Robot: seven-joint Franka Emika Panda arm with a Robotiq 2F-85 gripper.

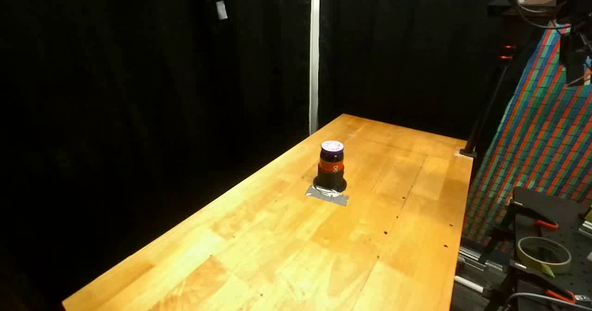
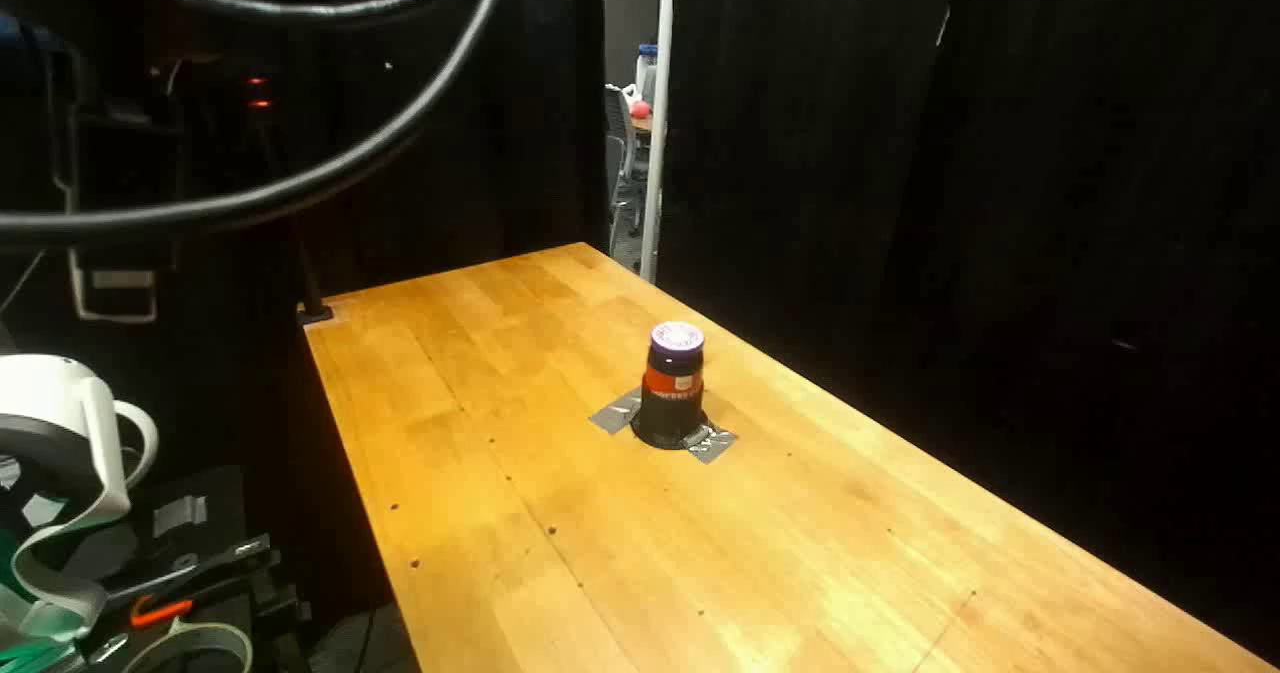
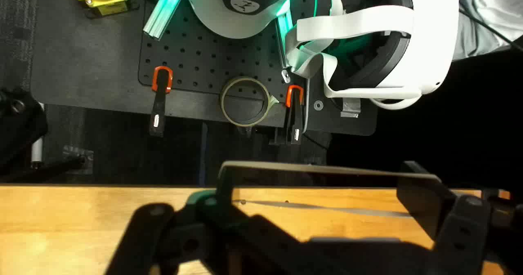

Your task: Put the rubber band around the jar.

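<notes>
The jar [image 1: 332, 165] stands upright on the wooden table in both exterior views [image 2: 673, 383]. It has a dark body, an orange-red label and a purple-rimmed lid with a whitish top. Its foot sits in a black base taped to the table. The jar is out of the wrist view. My gripper [image 3: 322, 187] is open in the wrist view. The rubber band [image 3: 296, 167] is stretched around both spread fingers, with two strands crossing the gap. The gripper is high and well apart from the jar, at the edge of both exterior views [image 1: 577, 64] [image 2: 120, 183].
The wooden table [image 1: 277, 251] has grey tape [image 1: 340, 200] at the jar's base. A black bench [image 3: 90, 62] beside it holds a tape roll [image 3: 245, 124], clamps [image 3: 158, 107] and a white headset [image 3: 435, 34]. A black pole [image 1: 483, 112] stands at a table corner. Black curtains surround the table.
</notes>
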